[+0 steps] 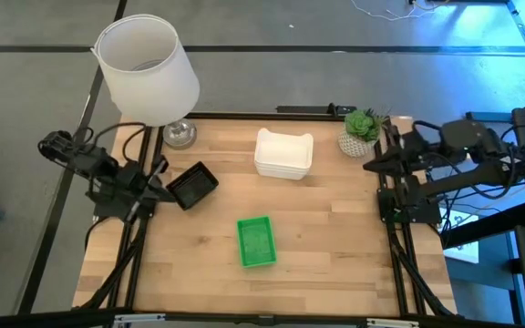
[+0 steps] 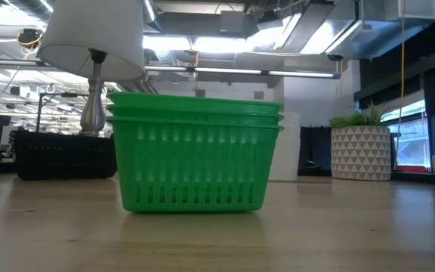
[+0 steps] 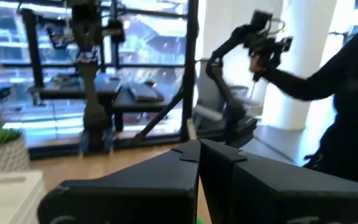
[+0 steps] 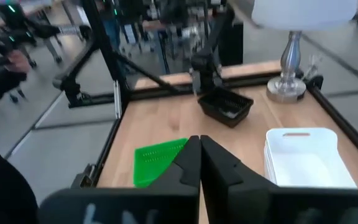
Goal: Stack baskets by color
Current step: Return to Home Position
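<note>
A nested stack of green baskets [image 1: 256, 241] [image 2: 195, 151] rests on its base at the table's near middle. A white basket stack [image 1: 283, 153] [image 4: 306, 155] sits toward the far edge. Black baskets [image 1: 193, 185] [image 4: 227, 106] sit at the left. My left gripper [image 1: 162, 171] [image 3: 199, 149] is shut and raised, drawn back at the table's left edge beside the black baskets. My right gripper [image 1: 368, 166] [image 4: 199, 146] is shut and raised, drawn back at the right edge. Neither holds anything.
A lamp with a big white shade [image 1: 149, 66] stands at the far left corner. A small potted plant [image 1: 361, 132] [image 2: 361, 151] stands at the far right. A black frame rail [image 1: 244, 117] borders the table. A person in dark clothes [image 3: 347, 106] shows beyond the table.
</note>
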Action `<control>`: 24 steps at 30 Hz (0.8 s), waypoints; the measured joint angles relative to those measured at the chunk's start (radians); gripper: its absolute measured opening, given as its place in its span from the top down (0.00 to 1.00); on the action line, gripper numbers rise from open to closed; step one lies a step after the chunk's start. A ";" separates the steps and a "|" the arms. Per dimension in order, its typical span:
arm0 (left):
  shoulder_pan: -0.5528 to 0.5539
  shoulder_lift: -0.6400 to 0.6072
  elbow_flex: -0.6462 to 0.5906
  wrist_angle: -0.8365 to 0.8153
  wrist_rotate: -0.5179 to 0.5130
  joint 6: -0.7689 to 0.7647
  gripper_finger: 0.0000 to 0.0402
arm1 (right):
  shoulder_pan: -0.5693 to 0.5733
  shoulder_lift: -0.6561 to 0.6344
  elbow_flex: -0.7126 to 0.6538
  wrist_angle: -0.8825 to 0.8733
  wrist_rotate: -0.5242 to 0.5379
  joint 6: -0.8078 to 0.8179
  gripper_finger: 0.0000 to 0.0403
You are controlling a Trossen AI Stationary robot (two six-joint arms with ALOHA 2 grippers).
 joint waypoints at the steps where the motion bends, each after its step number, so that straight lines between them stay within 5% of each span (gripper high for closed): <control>1: 0.012 -0.007 -0.010 -0.006 0.006 0.000 1.00 | 0.000 -0.034 -0.031 0.024 0.000 0.000 1.00; 10: 0.118 -0.125 -0.096 -0.032 0.048 0.025 1.00 | 0.000 -0.274 -0.222 0.099 0.000 0.001 1.00; 19: 0.175 -0.368 -0.188 -0.058 -0.006 0.057 1.00 | 0.000 -0.465 -0.299 0.105 -0.001 -0.001 1.00; 24: 0.175 -0.367 -0.178 -0.087 -0.003 0.086 1.00 | -0.001 -0.563 -0.343 0.098 -0.001 -0.008 1.00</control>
